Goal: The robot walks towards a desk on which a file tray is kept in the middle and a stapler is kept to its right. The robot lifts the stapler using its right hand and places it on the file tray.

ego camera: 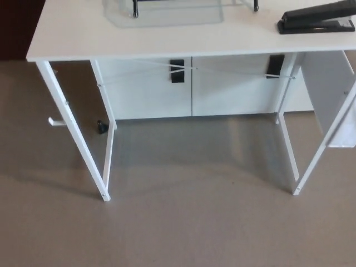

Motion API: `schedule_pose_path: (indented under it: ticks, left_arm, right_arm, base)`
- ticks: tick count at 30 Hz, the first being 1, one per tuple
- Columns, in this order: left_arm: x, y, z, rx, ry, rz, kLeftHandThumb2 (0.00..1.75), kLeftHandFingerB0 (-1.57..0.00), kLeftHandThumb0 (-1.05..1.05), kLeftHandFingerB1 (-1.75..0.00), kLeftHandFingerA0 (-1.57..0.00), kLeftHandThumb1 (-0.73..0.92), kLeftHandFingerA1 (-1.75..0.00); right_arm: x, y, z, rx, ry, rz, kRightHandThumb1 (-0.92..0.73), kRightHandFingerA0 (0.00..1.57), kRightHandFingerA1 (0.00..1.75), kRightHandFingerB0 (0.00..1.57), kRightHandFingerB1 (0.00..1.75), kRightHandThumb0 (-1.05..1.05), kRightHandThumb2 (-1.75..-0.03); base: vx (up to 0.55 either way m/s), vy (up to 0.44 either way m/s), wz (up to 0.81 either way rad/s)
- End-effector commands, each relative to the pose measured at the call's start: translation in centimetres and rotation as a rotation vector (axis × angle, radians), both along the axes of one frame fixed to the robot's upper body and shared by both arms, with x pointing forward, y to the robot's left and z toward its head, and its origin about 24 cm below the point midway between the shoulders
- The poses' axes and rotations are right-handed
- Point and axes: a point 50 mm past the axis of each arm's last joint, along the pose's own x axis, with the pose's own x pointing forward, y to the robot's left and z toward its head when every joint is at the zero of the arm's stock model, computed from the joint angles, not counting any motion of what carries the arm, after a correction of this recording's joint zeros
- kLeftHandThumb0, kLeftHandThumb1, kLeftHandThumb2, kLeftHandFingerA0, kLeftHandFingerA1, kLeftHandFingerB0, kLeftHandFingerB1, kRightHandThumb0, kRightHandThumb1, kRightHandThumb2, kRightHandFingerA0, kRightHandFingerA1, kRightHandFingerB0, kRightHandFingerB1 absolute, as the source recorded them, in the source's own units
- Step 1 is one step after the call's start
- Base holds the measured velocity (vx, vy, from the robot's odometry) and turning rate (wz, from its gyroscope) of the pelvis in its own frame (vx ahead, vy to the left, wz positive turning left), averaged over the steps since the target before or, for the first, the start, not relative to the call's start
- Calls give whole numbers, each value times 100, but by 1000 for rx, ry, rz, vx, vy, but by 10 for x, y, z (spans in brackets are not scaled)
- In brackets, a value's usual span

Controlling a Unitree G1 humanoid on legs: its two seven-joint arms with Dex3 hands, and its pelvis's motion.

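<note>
Black stapler [314, 22] lies on white desk [72, 33], right of file tray [167, 19].

I see the black stapler [317, 21] lying flat on the white desk [83, 39], right of the black file tray [167, 21], not touching it.

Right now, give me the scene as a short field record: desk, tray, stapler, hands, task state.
desk: white top on thin white legs, seen from the front
file tray: black, mid-desk, cut off by the picture's top edge
stapler: black, lying flat on the desk, right of the file tray, apart from it
left hand: not in view
right hand: not in view
behind: white cabinet with black handles
floor: grey-brown carpet
task state: stapler not yet lifted, tray holds no stapler
</note>
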Motion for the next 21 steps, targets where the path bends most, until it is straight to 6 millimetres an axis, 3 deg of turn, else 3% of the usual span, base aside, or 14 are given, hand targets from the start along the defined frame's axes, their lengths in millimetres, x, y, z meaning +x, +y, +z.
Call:
schedule_pose_path:
  ticks: [1,2,3,4,5,6,7,8,12,13,15,18,19,21]
  left_arm:
    - [2,5,5,16,-25,32,114,-26,-71,-72,-37,58,-81]
    - [2,6,5,17,-22,16,114,-27,-72,-73,-38,58,-82]
    - [3,6,6,9,-31,23,115,-24,-69,-72,-36,59,-81]
    - [3,6,6,8,-32,23,115,-24,-69,-72,-36,59,-81]
    - [2,6,6,11,-32,19,115,-23,-69,-71,-38,59,-81]
    - [1,6,6,8,-40,25,113,-23,-71,-71,-36,59,-81]
    - [2,6,5,9,-36,30,113,-22,-71,-71,-37,58,-81]
    - [2,6,6,7,-34,29,113,-23,-72,-72,-36,58,-81]
    - [0,7,6,23,-8,10,113,-25,-74,-72,-38,59,-82]
    - [1,7,6,16,-25,25,113,-28,-71,-73,-38,59,-82]
    - [1,7,6,13,-38,25,114,-28,-73,-73,-40,59,-83]
    - [1,7,6,8,-42,31,113,-26,-73,-73,-39,58,-83]
    - [1,7,6,17,-24,2,113,-25,-75,-72,-39,58,-83]
    - [1,7,6,23,-21,17,112,-27,-71,-72,-41,59,-83]
  right_arm:
    - [-1,1,-1,0,6,-39,-60,0,16,11,30,-72,-94]
    - [-1,2,0,26,-18,-65,-78,0,18,6,25,-62,-66]
    - [-1,2,1,6,-9,-35,-66,2,12,7,24,-66,-75]
    - [-1,2,1,4,-7,-32,-66,2,12,7,24,-66,-75]
    - [-1,0,0,-4,19,-11,-62,0,17,9,28,-71,-96]
    - [-1,0,1,-12,7,-6,-70,3,14,9,24,-65,-69]
    - [0,0,2,-47,24,70,-79,3,20,10,24,-65,-63]
    - [-1,0,2,-43,7,44,-59,0,21,12,33,-70,-92]
    - [1,0,-1,-32,10,36,-60,0,19,7,29,-71,-92]
    - [1,1,-1,-16,-13,-4,-73,8,16,12,25,-62,-67]
    - [0,3,-2,-18,-50,-14,-73,8,18,12,25,-62,-67]
    - [-1,3,-1,-13,-57,-5,-74,8,18,12,25,-61,-67]
    - [-1,3,-1,-18,-30,5,-61,0,16,9,28,-74,-94]
    - [-1,2,-1,-9,-14,-3,-57,0,18,12,32,-71,-91]
  base:
    - [145,91,-14]
    - [162,110,-15]
    - [229,142,-14]
    - [249,174,3]
    - [374,223,59]
    - [265,207,-42]
    - [255,201,-2]
    - [216,135,-3]
    - [185,49,7]
    - [156,-17,11]
    - [170,-59,10]
    - [164,-140,12]
    - [217,-209,21]
    - [177,-403,29]
